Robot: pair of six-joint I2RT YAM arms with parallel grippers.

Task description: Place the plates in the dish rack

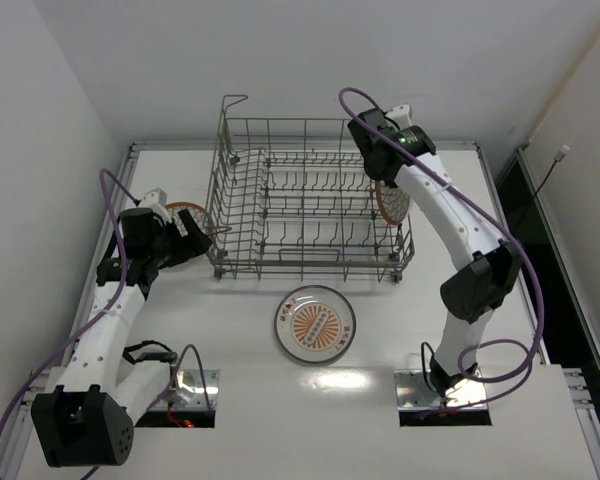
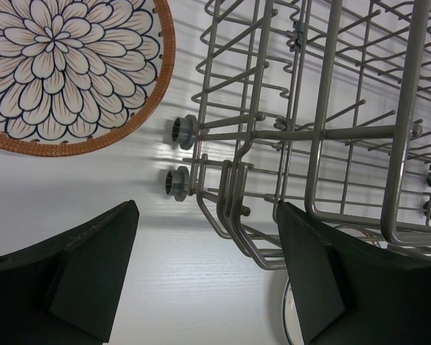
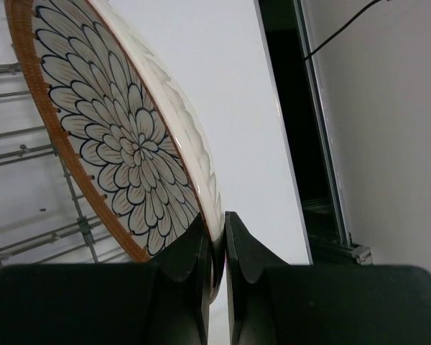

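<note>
The desk [image 1: 430, 330] is being occupied at 12 o'clock by the dish rack [image 1: 310, 200]. A sunburst plate [image 1: 315, 323] is lying flat at the rack's 6 o'clock, a floral plate [image 2: 72, 65] at its 9. A second floral plate [image 3: 122, 144] is being pinched by its rim in the right pincer [image 3: 217, 244] at 3 o'clock, above the rack's right edge. The left pincer [image 2: 207, 212] is being held agape, empty.

Robotics laboratory cell. A left arm [image 1: 105, 335] and a right arm [image 1: 460, 225] are standing bolted to a white table [image 1: 230, 350]; plain white panels [image 1: 300, 60] are enclosing it, purple cables [image 1: 343, 100] are trailing loose, aluminium framing [image 1: 578, 383] is edging it, and the dish rack [image 1: 310, 200] is sitting on the tabletop.
</note>
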